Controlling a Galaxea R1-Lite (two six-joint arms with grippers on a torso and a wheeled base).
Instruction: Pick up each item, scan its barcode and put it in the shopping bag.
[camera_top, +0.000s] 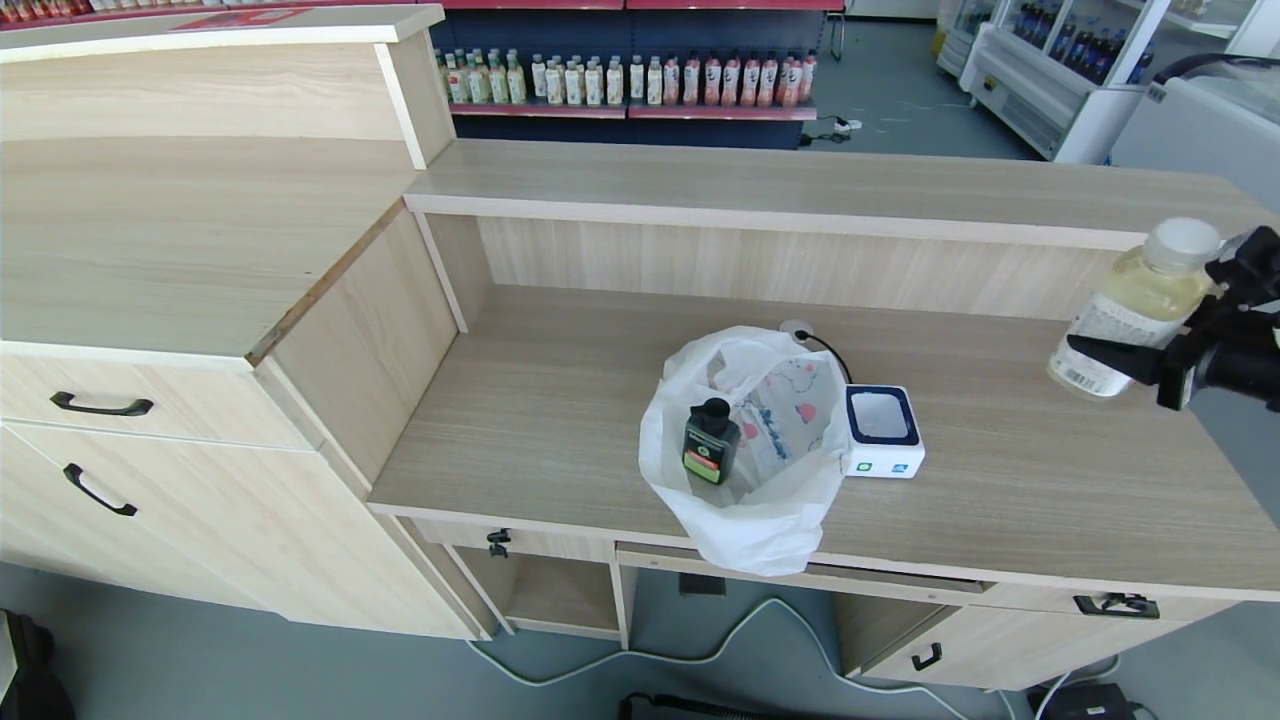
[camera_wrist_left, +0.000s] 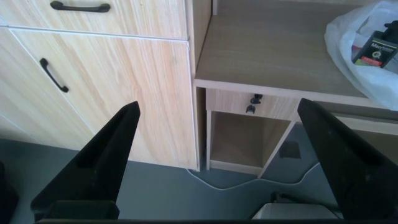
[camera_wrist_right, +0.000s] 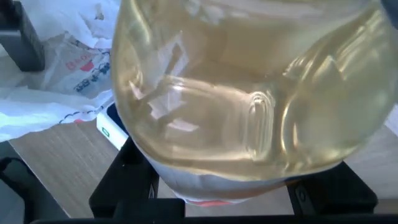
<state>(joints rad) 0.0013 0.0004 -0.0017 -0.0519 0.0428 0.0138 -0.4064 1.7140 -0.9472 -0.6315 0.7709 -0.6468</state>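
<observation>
My right gripper (camera_top: 1165, 345) is shut on a bottle of pale yellow drink (camera_top: 1135, 310) with a white cap, held tilted above the right end of the counter; up close the bottle (camera_wrist_right: 249, 93) fills the right wrist view. A white shopping bag (camera_top: 745, 450) stands open mid-counter with a dark bottle (camera_top: 711, 441) with a green label inside. The white scanner (camera_top: 882, 430) with a dark top sits just right of the bag. My left gripper (camera_wrist_left: 217, 162) is open, high in front of the cabinet, left of the bag (camera_wrist_left: 364, 53).
A cable runs from the scanner to a hole (camera_top: 797, 328) in the counter (camera_top: 560, 410). A raised wooden ledge (camera_top: 800, 185) borders the back. Drawers with black handles (camera_top: 100, 405) stand on the left. Shelves of bottles (camera_top: 630, 80) are behind.
</observation>
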